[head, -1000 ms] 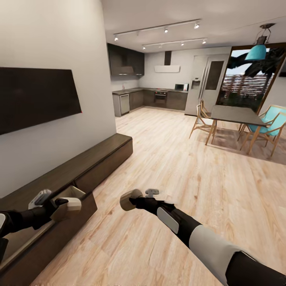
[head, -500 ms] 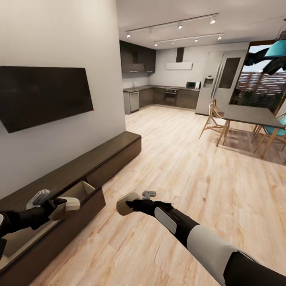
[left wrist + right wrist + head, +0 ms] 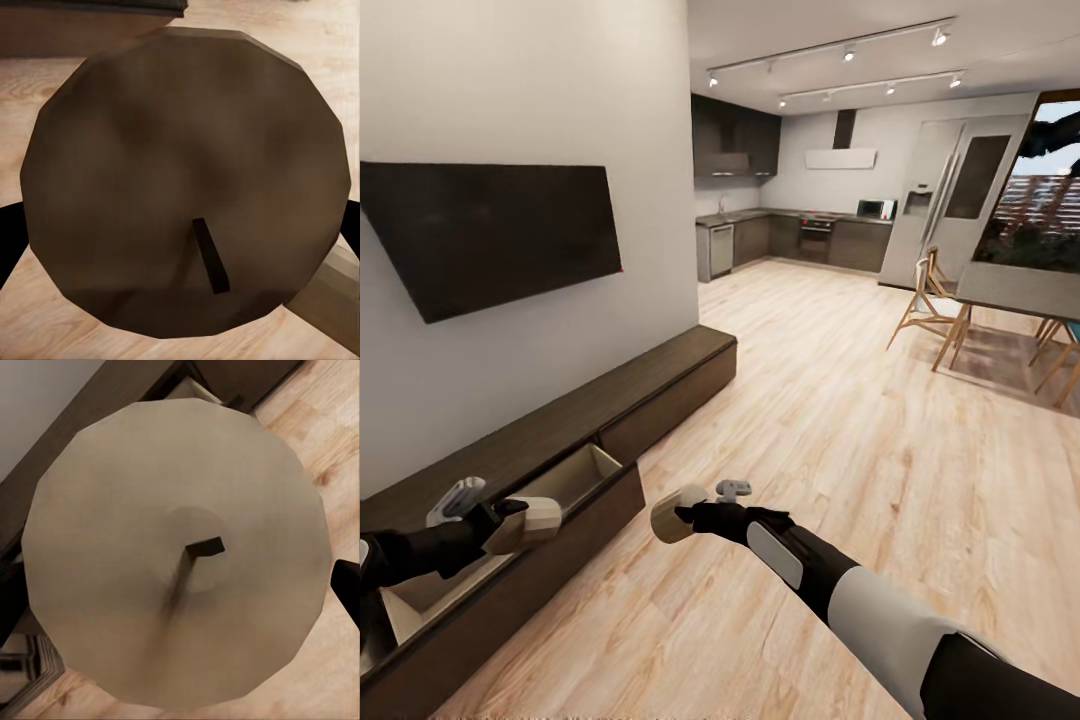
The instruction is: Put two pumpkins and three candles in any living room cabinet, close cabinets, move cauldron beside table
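left gripper [image 3: 495, 520] clamped on a candle [image 3: 532, 520] over the open drawer [image 3: 575, 478] of the cabinet [image 3: 660, 385], right gripper [image 3: 700, 508] gripping another candle [image 3: 672, 512] above the wood floor [image 3: 840, 440], kitchen [image 3: 800, 235] far behind

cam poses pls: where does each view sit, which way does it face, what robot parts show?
Head: high on the robot, facing forward-down at the cabinet; both arms, left pincer, right pincer.
Left wrist: along the pincer, onto its candle; dark finger edges.
Right wrist: likewise, onto its candle.
Shared: both candles appear in the head view too.
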